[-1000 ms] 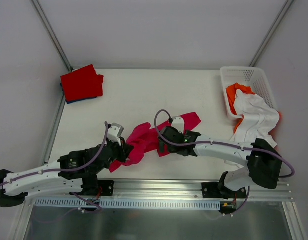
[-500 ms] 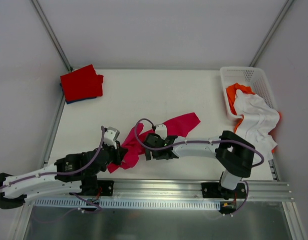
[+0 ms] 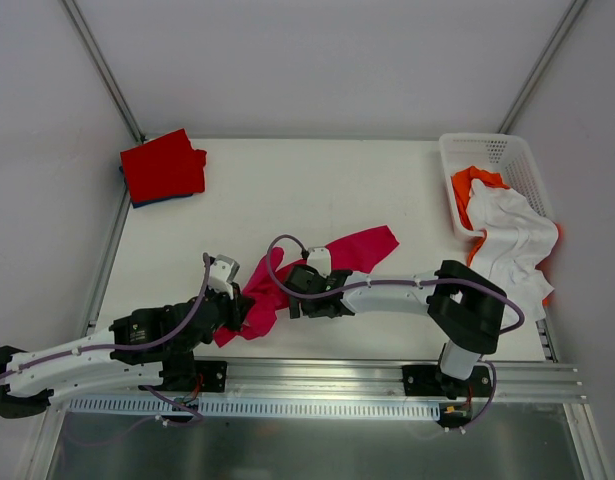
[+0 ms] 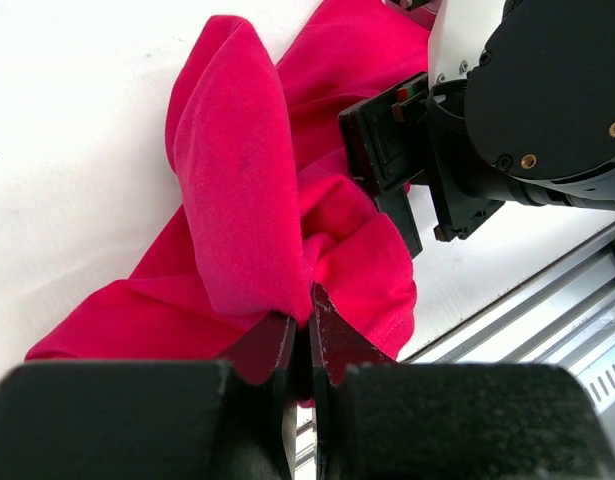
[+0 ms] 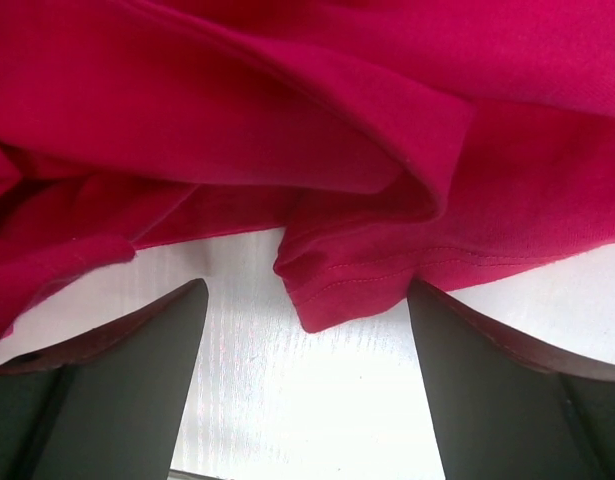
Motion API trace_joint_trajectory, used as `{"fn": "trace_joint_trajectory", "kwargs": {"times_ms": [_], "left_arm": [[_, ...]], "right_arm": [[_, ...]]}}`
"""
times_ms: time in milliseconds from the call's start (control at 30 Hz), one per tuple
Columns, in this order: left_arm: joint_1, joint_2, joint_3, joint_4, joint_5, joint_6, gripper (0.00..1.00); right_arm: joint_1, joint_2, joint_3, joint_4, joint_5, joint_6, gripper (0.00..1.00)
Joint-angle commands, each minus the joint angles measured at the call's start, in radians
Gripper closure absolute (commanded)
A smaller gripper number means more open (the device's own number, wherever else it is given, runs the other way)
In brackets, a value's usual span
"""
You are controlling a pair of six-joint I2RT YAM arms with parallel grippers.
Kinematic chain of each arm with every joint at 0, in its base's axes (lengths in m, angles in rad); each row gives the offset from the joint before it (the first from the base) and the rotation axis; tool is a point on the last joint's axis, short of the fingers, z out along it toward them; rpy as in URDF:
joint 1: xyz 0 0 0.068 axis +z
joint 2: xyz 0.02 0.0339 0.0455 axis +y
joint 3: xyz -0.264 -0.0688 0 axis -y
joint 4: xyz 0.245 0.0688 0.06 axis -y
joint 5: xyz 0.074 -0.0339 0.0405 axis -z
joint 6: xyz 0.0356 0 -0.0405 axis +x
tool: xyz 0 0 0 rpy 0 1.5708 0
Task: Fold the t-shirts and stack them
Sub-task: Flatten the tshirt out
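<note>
Your table [image 3: 287, 190] carries the pink shirt [image 3: 362, 248], crumpled at lower centre of the top view. At right, a white shirt [image 3: 507, 235] spills over the basket [image 3: 507, 150] rim, with an orange shirt [image 3: 472, 185] beside it. A folded red shirt [image 3: 164, 165] lies upper left. Your left gripper [image 4: 309, 300] is pinched tight on a pink fold. Your right gripper [image 5: 307, 290] stands wide, straddling a hem corner without gripping it.
</note>
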Motion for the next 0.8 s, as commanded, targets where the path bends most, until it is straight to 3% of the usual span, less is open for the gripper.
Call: {"fn": "trace_joint_trajectory", "kwargs": {"times_ms": [0,100,333,567,633,733,767], "left_arm": [[-0.001,0.005,0.004,0.011,-0.031,0.002,1.00],[0.001,-0.001,-0.001,0.011,-0.034,0.000,1.00],[0.001,-0.001,-0.001,0.011,-0.034,-0.001,1.00],[0.001,-0.003,-0.002,0.011,-0.031,-0.001,1.00],[0.001,-0.003,-0.002,0.011,-0.032,-0.003,1.00],[0.001,-0.001,-0.004,0.011,-0.031,-0.003,1.00],[0.001,-0.003,-0.004,0.011,-0.031,-0.003,1.00]], "right_arm": [[0.011,-0.013,0.005,0.004,0.001,0.028,0.15],[0.014,-0.042,-0.007,-0.004,0.018,0.028,0.21],[0.017,-0.039,-0.015,0.002,0.010,0.028,0.54],[0.020,-0.041,-0.013,-0.007,0.015,0.028,0.63],[0.020,-0.041,-0.013,-0.009,0.016,0.028,0.82],[0.020,-0.032,-0.013,-0.010,0.015,0.028,0.99],[0.020,-0.030,-0.015,-0.010,0.013,0.027,0.99]]}}
